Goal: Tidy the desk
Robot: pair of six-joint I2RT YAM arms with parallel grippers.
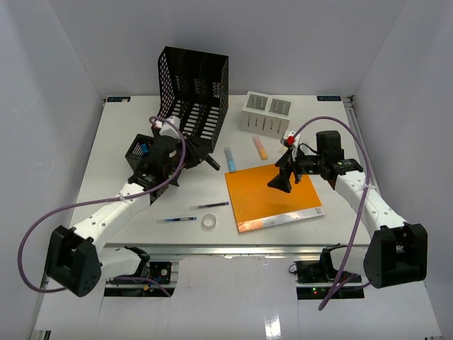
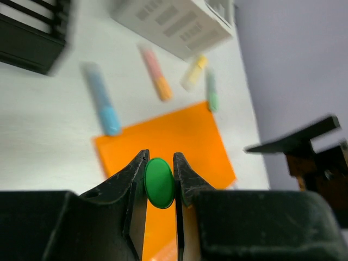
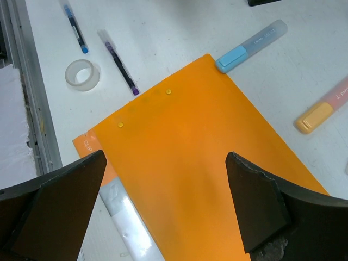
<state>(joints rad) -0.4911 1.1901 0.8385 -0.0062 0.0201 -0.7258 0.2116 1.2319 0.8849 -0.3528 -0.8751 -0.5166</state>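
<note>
A: What sits between the black fingers of the left gripper [image 2: 160, 159]?

B: The green end of a dark marker, seen end-on, with both fingers touching it.

A: And below?

B: A flat orange folder [image 2: 185, 138] on the white desk [image 2: 43, 141]. Past its far edge lie a blue highlighter [image 2: 102, 100], a pink-and-orange highlighter [image 2: 155, 73], a yellow highlighter [image 2: 193, 72] and a green highlighter [image 2: 212, 93].

A: Farther off?

B: A white slotted box [image 2: 174, 22] and a black mesh rack [image 2: 32, 32], both blurred.
</note>
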